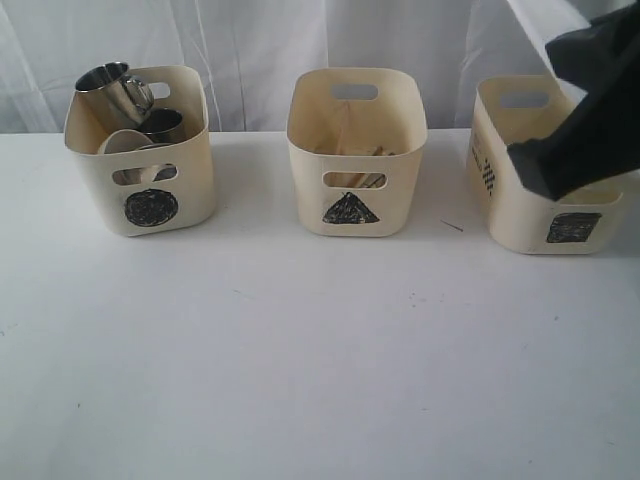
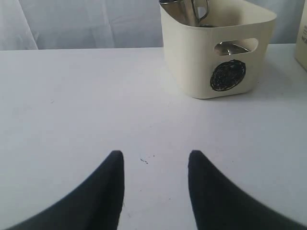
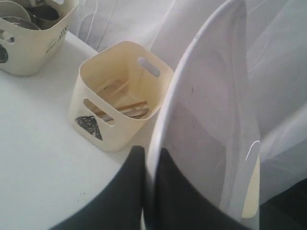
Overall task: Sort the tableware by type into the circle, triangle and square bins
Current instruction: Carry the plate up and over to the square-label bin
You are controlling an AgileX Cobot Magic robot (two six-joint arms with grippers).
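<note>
The large white plate [image 3: 216, 120] stands on edge, pinched at its rim by the right gripper [image 3: 147, 160] over the square bin [image 1: 530, 215], which sits at about three o'clock of the triangle bin [image 1: 310, 200]. To finish well, I judge it should be held on edge and lowered slowly between the walls before the jaws part. The left gripper [image 2: 153, 163] hangs spread and empty over the table [image 2: 72, 96].

Staged robot test area, not a lived-in room. A plain white tabletop [image 1: 300, 390] sits before a white draped fabric curtain [image 1: 250, 40]. Three cream plastic tubs stand in a row, each hand-marked in black scribble: circle tub [image 1: 100, 205], triangle tub [image 1: 310, 200], square tub [image 1: 520, 225].
</note>
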